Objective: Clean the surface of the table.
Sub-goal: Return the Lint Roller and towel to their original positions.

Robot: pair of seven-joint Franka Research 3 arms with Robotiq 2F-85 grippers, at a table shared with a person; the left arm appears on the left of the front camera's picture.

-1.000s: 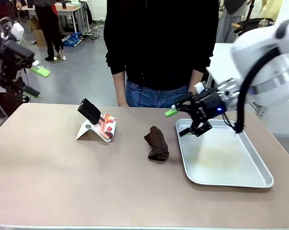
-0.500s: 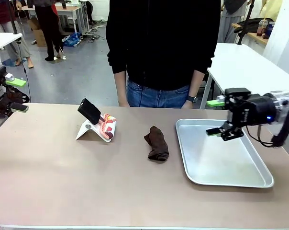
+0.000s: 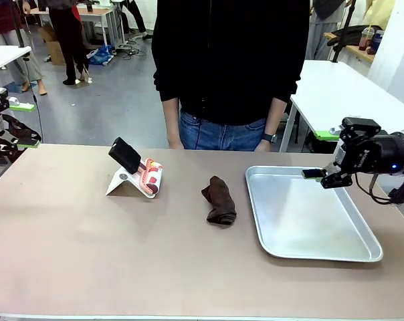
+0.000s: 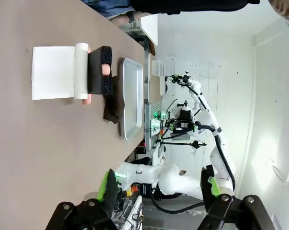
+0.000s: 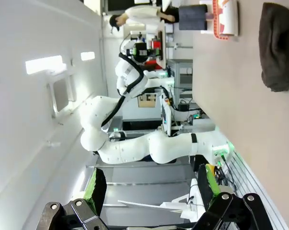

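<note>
Table [image 3: 122, 254] spans between both spread pincers, left [image 3: 13, 124], right [image 3: 327, 154].

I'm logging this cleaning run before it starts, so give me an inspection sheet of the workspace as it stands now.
Surface: the table, taupe-brown; no spills or crumbs visible.
Job's things: brown cloth, bunched, lying mid-table just left of the tray, apart from it.
Clutter: steel tray, nothing in it, on the table's right part; white stand holding a black block and a printed packet, far left part.
Grippers: left gripper open, beyond the table's left edge; right gripper open, above the tray's far right corner; both hold nothing.
Cables: black cable looping under the right wrist.
Surroundings: person standing at the far edge; white table behind right.
</note>
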